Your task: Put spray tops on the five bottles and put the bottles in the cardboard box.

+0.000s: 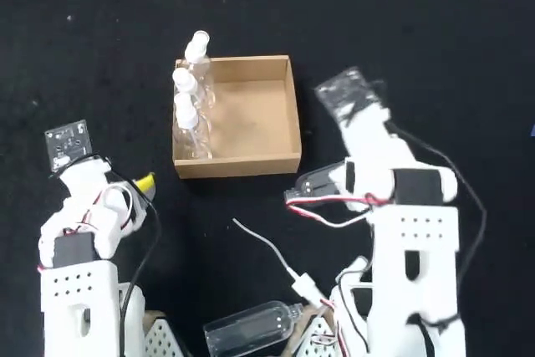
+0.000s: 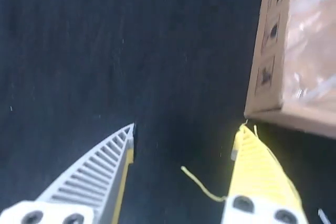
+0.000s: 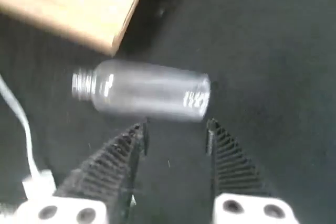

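Note:
The cardboard box (image 1: 251, 114) stands mid-table, with three clear bottles (image 1: 192, 114) wearing white spray tops along its left wall. Another clear bottle (image 3: 144, 94), uncapped, lies on its side on the black cloth near a corner of the box (image 3: 73, 3). My right gripper (image 3: 176, 132) hovers open just short of it, holding nothing. A loose spray top (image 1: 299, 283) with its thin tube lies in front of the right arm. An uncapped bottle (image 1: 251, 328) lies at the table's front edge. My left gripper (image 2: 187, 129) is open and empty over the cloth beside the box (image 2: 268, 72).
The table is covered in black cloth (image 1: 100, 56). Both arm bases stand at the front edge, the left arm (image 1: 84, 232) and the right arm (image 1: 410, 240). Cables trail around the right arm.

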Controlling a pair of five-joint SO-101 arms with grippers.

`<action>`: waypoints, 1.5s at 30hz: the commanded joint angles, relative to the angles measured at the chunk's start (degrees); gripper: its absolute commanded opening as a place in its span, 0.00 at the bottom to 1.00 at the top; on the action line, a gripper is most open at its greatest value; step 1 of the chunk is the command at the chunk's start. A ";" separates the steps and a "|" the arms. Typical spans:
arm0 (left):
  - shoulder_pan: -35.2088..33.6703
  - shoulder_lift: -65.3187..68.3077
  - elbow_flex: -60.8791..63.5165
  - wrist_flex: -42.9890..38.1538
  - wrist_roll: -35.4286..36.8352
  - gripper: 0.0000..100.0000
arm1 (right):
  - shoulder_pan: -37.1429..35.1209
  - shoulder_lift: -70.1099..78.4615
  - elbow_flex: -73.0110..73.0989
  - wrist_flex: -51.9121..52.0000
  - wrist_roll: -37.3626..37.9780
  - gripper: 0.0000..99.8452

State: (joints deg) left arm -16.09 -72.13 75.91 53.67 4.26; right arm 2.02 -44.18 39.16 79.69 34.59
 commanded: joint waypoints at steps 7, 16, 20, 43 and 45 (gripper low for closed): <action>-1.36 -0.79 -4.18 7.03 -11.87 0.28 | -0.88 15.60 -2.95 0.88 29.54 0.29; -1.80 -0.79 -4.88 14.77 -26.73 0.28 | -1.32 21.93 -2.68 0.70 52.13 0.33; -1.89 -0.79 -4.79 16.79 -28.75 0.28 | -1.05 21.93 -1.54 -0.97 54.51 0.33; -1.89 -0.79 -4.62 16.97 -31.56 0.28 | 8.00 14.29 7.78 -10.46 24.44 0.05; -1.98 -0.70 -4.53 17.05 -32.79 0.28 | 14.51 14.11 5.14 -7.65 24.53 0.08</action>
State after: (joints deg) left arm -17.49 -72.04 75.21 70.20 -26.15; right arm 7.91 -26.68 50.77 67.56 60.18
